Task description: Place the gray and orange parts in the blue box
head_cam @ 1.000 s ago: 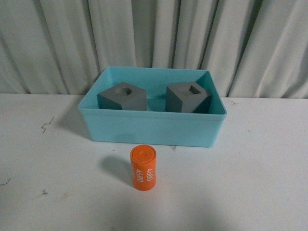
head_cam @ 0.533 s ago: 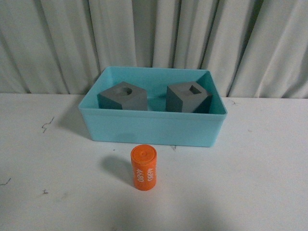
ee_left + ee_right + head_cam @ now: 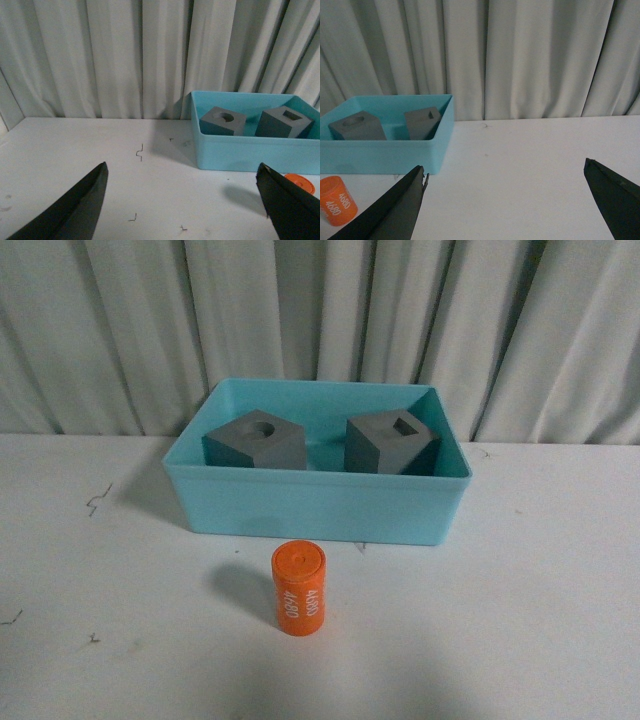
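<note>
The blue box [image 3: 315, 510] stands at the back middle of the white table. Two gray cubes sit inside it: one with a round recess [image 3: 256, 441] on the left, one with a rectangular recess [image 3: 390, 443] on the right. The orange cylinder [image 3: 299, 588] with white digits stands upright on the table just in front of the box. Neither arm shows in the front view. My left gripper [image 3: 182, 172] is open over bare table, left of the box [image 3: 250, 150]. My right gripper [image 3: 505, 170] is open over bare table, right of the box [image 3: 385, 155] and the cylinder [image 3: 336, 200].
Pleated gray curtains [image 3: 320, 330] close off the back of the table. Small dark marks [image 3: 97, 502] dot the white tabletop on the left.
The digits on the orange cylinder face the same way as before, so it has not turned. The box and cubes have not moved.
</note>
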{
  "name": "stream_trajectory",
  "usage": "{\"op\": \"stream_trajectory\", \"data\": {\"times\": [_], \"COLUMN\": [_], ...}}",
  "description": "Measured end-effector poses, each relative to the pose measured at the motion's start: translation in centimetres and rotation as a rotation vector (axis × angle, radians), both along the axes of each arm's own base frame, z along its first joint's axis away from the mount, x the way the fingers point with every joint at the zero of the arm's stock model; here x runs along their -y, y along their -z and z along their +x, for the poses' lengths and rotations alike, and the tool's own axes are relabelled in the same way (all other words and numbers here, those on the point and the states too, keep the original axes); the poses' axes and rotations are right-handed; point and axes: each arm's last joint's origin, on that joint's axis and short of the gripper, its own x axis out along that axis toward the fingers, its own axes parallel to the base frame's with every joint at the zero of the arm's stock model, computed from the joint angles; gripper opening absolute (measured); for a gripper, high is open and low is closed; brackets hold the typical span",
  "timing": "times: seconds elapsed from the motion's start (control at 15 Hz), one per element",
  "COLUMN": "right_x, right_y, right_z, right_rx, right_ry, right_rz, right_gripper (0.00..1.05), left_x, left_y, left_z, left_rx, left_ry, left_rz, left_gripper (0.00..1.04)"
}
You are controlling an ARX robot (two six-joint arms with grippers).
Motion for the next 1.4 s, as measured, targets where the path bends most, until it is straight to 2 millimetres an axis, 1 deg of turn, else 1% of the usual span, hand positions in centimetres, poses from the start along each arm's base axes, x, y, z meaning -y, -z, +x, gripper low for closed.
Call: {"op": "stream_trajectory", "data": {"times": [0.07, 0.13, 0.53, 0.6, 0.67, 0.73, 0.8, 0.87, 0.93, 1.0, 1.07, 1.13, 1.2, 1.27, 1.4], "right_x": [0.0, 0.0, 0.0, 0.0, 0.3, 1.6, 2.8, 3.0, 2.4, 1.2, 0.0, -2.9, -3.9, -4.7, -6.8], "right_y": [0.0, 0.0, 0.0, 0.2, 0.1, -0.9, -2.3, -3.6, -3.8, -2.8, -1.7, -1.2, -0.9, -0.1, 2.0], "right_z": [0.0, 0.0, 0.0, 0.0, 0.3, 1.9, 3.4, 5.3, 6.9, 8.3, 9.1, 12.8, 14.8, 16.2, 18.5], "right_rx": [0.000, 0.000, 0.000, -0.056, -0.264, -0.332, -0.298, -0.271, -0.301, -0.379, -0.437, -0.411, -0.410, -0.434, -0.508], "right_ry": [0.000, 0.000, 0.000, 0.013, 0.076, 0.117, 0.097, -0.025, -0.184, -0.382, -0.526, -0.711, -0.725, -0.738, -0.802], "right_rz": [0.000, 0.000, 0.000, 0.007, 0.022, 0.026, -0.005, -0.071, -0.124, -0.157, -0.197, -0.316, -0.342, -0.348, -0.330], "right_gripper": [0.98, 0.98, 0.98, 0.98, 0.98, 0.98, 0.98, 0.98, 0.98, 0.98, 0.98, 0.98, 0.98, 0.98, 0.98], "left_x": [0.0, 0.0, 0.0, 0.0, 0.0, 0.0, 0.0, 0.0, 0.0, 0.0, 0.0, 0.0, 0.0, 0.0, 0.0], "left_y": [0.0, 0.0, 0.0, 0.0, 0.0, 0.0, 0.0, 0.0, 0.0, 0.0, 0.0, 0.0, 0.0, 0.0, 0.0], "left_z": [0.0, 0.0, 0.0, 0.0, 0.0, 0.0, 0.0, 0.0, 0.0, 0.0, 0.0, 0.0, 0.0, 0.0, 0.0], "left_rx": [0.000, 0.000, 0.000, 0.000, 0.000, 0.001, 0.000, 0.000, 0.000, 0.000, 0.000, 0.000, 0.000, 0.000, 0.000], "left_ry": [0.000, 0.000, 0.000, 0.000, -0.002, 0.002, 0.000, -0.001, 0.000, 0.000, -0.001, -0.001, -0.001, -0.001, 0.000], "left_rz": [0.001, 0.001, 0.001, 0.001, 0.001, 0.001, 0.001, 0.001, 0.001, 0.001, 0.001, 0.001, 0.001, 0.001, 0.001], "left_gripper": [1.00, 0.97, 0.98, 0.98, 0.98, 0.98, 0.98, 0.98, 0.98, 0.98, 0.98, 0.98, 0.98, 0.98, 0.98]}}
